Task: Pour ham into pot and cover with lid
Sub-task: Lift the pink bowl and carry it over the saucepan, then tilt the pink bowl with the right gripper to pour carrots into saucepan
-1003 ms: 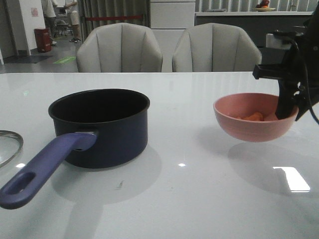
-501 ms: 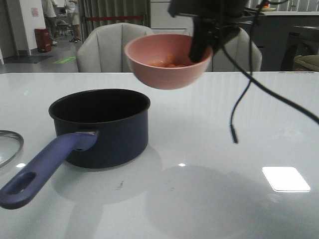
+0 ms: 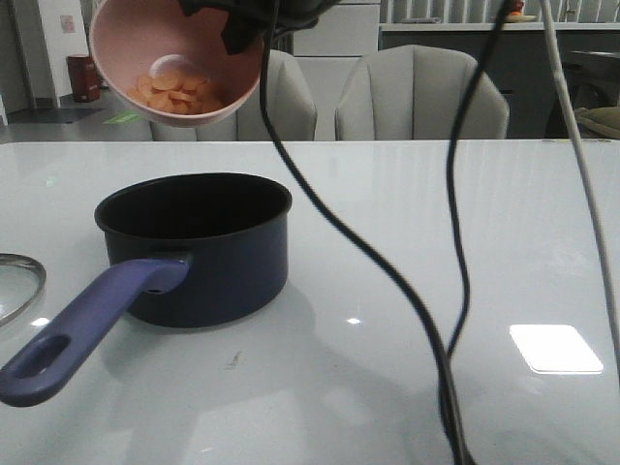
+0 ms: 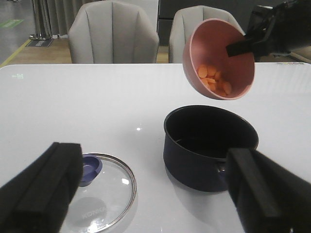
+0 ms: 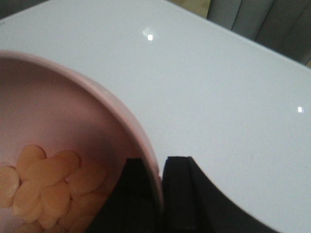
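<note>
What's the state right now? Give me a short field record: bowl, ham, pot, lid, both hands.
bowl: pink bowl, tilted, held in the air above the pot's far-left side
ham: ham inside bowl, piled at its low side, none seen in pot
pot: pot upright on table, uncovered
lid: lid flat on table beside pot, knob up
right hand: right hand shut on bowl rim
left hand: left hand open, holding nothing

Front view faces forward, low over the table [image 3: 407, 242]; wrist views look closer; all share it.
</note>
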You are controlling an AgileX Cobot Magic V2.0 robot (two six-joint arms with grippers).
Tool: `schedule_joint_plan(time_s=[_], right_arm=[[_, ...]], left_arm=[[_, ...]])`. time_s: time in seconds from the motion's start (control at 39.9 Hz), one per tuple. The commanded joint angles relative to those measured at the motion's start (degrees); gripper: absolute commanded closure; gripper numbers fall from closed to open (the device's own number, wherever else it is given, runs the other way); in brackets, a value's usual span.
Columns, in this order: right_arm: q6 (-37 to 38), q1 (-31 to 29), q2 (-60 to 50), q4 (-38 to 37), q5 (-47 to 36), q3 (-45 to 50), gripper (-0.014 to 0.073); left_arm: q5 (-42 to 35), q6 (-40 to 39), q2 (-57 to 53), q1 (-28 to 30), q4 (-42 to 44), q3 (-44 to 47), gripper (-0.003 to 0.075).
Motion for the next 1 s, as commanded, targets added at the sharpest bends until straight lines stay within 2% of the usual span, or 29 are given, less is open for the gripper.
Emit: schedule_joint_plan(time_s=[0.0,0.1,0.23,0.4,0.6,0.85,0.98], right_arm=[[-0.9,-0.2,-3.1,-0.9,-19.8,4.2,0.0459],[-2.4,-0.2,-2.9,-0.9,-36.2,11.1,0.0459],[-8.4,-0.2,-1.3,-0.8,-53.7,16.9,0.0459],[-18.0,-0.2,2.2,-0.8,-68.3,20.0,0.0459],[-30.3,-0.2,4.9,-0.8,-80.4,21.0,0.0459],[-49.5,0.7,5.5,-2.5,-80.4,20.9,0.0459],[-52.6,0.8,5.5,-2.9,-80.4,20.9,0.0459]], left_arm=[[-4.8,0.0,0.6,-0.5,-0.5,-1.4,0.0095],[-4.8,0.0,0.6,-0.5,-0.5,-1.4,0.0095],[-4.8,0.0,0.6,-0.5,-0.5,-1.4,0.0096],[-4.8,0.0,0.6,-0.5,-0.5,-1.4,0.0096],[-4.8,0.0,0.6,-0.5,-0.5,-1.4,0.0096],[-4.8,0.0,0.6,-0.5,-0.5,-1.4,0.0095],[-4.8,0.0,0.6,-0.5,-0.5,-1.4,0.0095]])
